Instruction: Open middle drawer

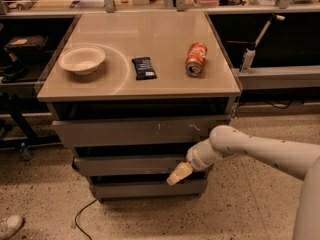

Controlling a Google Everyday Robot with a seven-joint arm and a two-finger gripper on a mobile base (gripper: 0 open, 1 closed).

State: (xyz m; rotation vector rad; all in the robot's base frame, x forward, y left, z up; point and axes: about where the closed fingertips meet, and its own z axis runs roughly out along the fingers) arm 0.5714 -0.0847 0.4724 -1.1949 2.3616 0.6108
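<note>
— Camera view: report on the cabinet

— A squat cabinet with a smooth, glossy beige top. On it sit a shallow round off-white bowl at the left, a flat dark snack bar in a wrapper at the middle, and an orange can lying on its side at the right. All three are well apart.

— And the fronts?

— Three flat grey fronts, stacked, none with a handle. The top drawer carries white scratch marks. The middle drawer lies directly beneath it, wide and shallow, with a plain matt face and a dark gap above. The bottom drawer looks narrower.

— Position of the gripper?

— The gripper, a pale yellowish tapered piece, sits at the lower right edge of the middle drawer, over the seam with the bottom drawer. It ends a rounded white arm that enters from the right. It is open, but I cannot tell whether it touches the front. Nothing is seen in its hold.

— Surroundings?

— A speckled stone floor, a thin black cable trailing beneath, and a white shoe at the lower left corner
</note>
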